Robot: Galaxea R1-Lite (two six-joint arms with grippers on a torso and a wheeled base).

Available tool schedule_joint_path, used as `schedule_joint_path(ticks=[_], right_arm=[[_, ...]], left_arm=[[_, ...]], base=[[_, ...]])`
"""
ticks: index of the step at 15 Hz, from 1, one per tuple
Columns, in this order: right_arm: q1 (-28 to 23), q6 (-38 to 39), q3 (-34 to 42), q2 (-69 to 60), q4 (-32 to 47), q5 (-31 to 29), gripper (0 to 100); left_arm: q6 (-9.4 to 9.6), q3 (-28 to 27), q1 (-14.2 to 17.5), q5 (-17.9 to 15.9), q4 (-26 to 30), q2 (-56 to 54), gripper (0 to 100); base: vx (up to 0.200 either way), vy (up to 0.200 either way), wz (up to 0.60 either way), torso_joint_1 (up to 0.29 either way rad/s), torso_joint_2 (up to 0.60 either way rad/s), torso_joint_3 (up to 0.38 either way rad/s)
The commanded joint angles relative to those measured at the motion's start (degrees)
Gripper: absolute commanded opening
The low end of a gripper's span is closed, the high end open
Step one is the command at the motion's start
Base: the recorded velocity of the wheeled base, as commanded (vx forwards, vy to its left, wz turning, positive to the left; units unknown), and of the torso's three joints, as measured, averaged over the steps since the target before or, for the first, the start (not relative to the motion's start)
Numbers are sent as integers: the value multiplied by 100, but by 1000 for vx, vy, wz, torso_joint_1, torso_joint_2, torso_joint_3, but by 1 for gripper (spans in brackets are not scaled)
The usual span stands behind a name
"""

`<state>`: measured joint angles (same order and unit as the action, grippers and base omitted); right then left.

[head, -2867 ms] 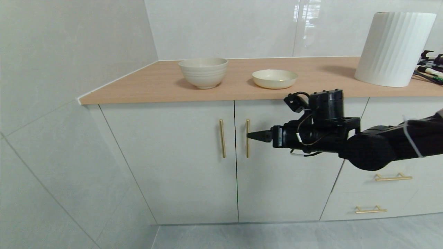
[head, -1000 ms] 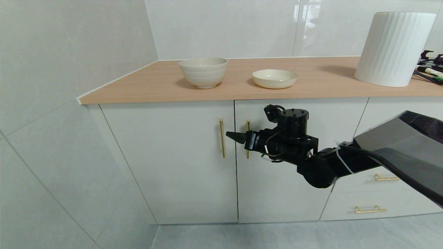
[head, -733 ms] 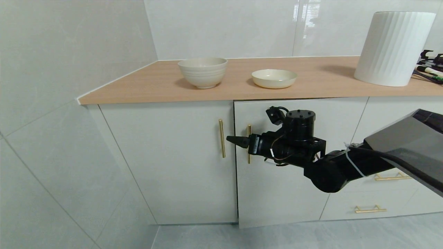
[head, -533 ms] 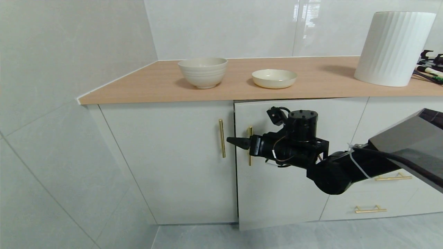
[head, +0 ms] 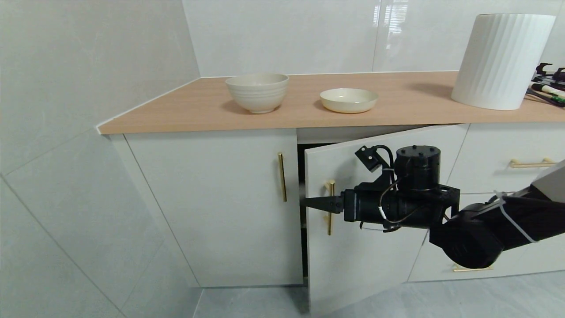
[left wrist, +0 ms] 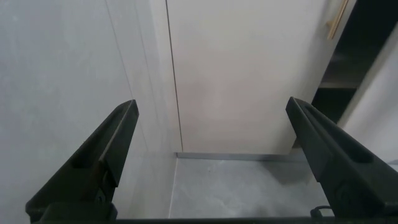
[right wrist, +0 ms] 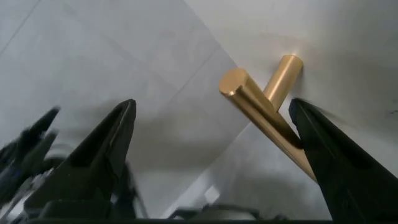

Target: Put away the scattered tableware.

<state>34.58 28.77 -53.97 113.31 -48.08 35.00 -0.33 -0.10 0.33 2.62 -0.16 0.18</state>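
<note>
Straddles the brass handle [head: 329, 207] of the part-open cabinet door [head: 353, 260] with right claw [head: 315, 204] spread apart, not clamped. Could slip off that handle, with nothing pinching it, and lose the door. Could also snag the door's edge just left of the handle. Left claw [left wrist: 211, 102] spread too, lower than the handle. Bowl [head: 257, 91] and dish [head: 349, 99] not yet stowed, up on the counter [head: 176, 112] above the handle.

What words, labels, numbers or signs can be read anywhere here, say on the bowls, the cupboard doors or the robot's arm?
None: no word, number or sign can be read in any view.
Bowl, shallow dish, ribbed white container and cupboard doors: plain, no print.
Pens beside that container: any print is too small to read.
Right gripper: black, no legible label.
</note>
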Motion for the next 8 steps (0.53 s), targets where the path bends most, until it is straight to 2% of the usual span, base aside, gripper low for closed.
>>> schedule_joint_path(ticks=[1,2,5,8], right_arm=[[22,-29,457,-336,-88,86,100],[22,-64,572,-336,-193,95,100],[13,-188,1503,-406,-1327,420,100],[4,-188,1890,-538,-1626,552,100]], left_arm=[[-2,1,2,2,-2,-1,100],[-2,1,2,2,-2,-1,100],[-2,1,2,2,-2,-1,100],[-2,1,2,2,-2,-1,100]], base=[[0,0,0,0,0,0],[0,0,0,0,0,0],[0,0,0,0,0,0],[0,0,0,0,0,0]])
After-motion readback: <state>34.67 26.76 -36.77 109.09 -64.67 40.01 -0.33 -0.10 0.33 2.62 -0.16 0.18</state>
